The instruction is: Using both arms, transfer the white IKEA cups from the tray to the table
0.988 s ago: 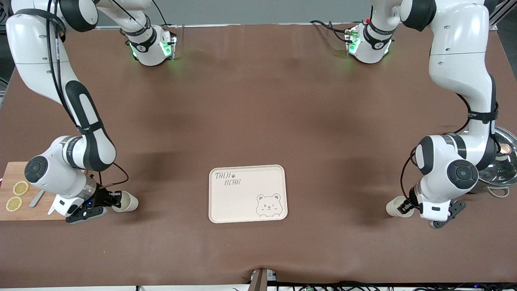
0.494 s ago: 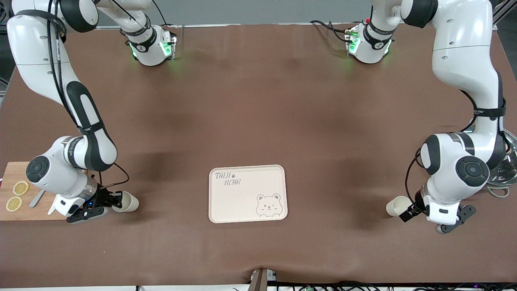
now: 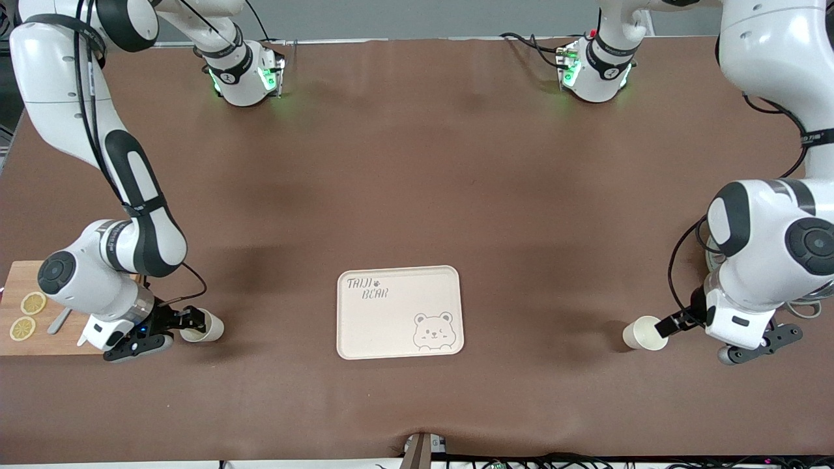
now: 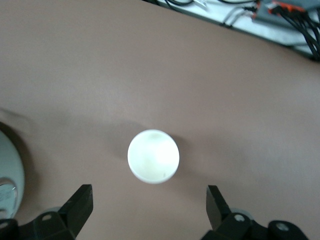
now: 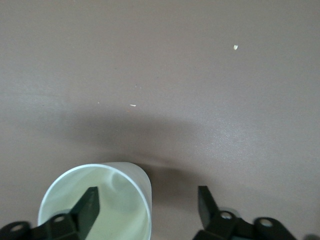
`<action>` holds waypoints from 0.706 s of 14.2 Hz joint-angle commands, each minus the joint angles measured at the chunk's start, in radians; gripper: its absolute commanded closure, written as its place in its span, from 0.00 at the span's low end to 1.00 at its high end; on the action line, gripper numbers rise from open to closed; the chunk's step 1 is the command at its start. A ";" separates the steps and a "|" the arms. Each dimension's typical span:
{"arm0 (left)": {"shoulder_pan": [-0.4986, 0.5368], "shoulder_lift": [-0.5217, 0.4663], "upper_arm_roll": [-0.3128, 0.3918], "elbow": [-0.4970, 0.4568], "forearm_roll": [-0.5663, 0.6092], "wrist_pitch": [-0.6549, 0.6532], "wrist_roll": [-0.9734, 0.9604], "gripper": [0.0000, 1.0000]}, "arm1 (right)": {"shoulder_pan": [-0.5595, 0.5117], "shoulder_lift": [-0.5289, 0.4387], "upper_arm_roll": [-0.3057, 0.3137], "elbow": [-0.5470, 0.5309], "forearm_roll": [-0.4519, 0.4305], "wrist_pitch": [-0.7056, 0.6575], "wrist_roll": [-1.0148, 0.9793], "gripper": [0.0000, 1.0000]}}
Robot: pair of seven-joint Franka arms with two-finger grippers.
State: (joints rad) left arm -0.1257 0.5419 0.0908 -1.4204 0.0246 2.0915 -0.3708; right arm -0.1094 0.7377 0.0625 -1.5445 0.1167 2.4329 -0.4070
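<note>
Front view: cream rounded-rectangle tray (image 3: 399, 311) with a raised rim lies bare on the brown cloth counter (image 3: 417, 182), near the camera's edge. It reads "TAIJI" beside a bear-face drawing; no other writing is legible. Both small off-white handleless cups stand on the counter, well apart from the tray. One cup (image 3: 644, 333) is toward the left arm's end. The left hand (image 3: 671, 324) hangs just beside it, on the side away from the tray, fingers spread, holding nothing. The other cup (image 3: 203, 326) is toward the right arm's end, at the right hand (image 3: 186, 319). A wooden cutting board (image 3: 29, 293) with lemon slices lies at that end.

Left wrist view: cup (image 4: 153, 156) upright, mouth up, ahead of the spread fingers (image 4: 80, 205) and clear of both.

Right wrist view: spread fingers (image 5: 87, 205) straddle the cup wall, one over the cup's (image 5: 97, 202) mouth, one outside; contact cannot be told.

Judgement: both placements look done. Retreat turns on the right hand lifting straight up along the cup's vertical axis, or the cup tips.
</note>
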 commanded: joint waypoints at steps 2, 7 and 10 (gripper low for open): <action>0.014 -0.088 -0.022 -0.023 -0.031 -0.117 0.168 0.00 | -0.003 -0.026 -0.001 0.182 0.012 -0.294 0.000 0.00; 0.020 -0.177 -0.020 -0.025 -0.032 -0.241 0.254 0.00 | 0.010 -0.096 -0.003 0.348 -0.032 -0.673 0.201 0.00; 0.020 -0.243 -0.020 -0.023 -0.034 -0.315 0.282 0.00 | 0.011 -0.246 -0.001 0.331 -0.061 -0.834 0.223 0.00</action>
State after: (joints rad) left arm -0.1166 0.3617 0.0805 -1.4202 0.0081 1.8203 -0.1198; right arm -0.0991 0.6041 0.0617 -1.1752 0.0798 1.6893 -0.2172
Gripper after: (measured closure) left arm 0.000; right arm 0.000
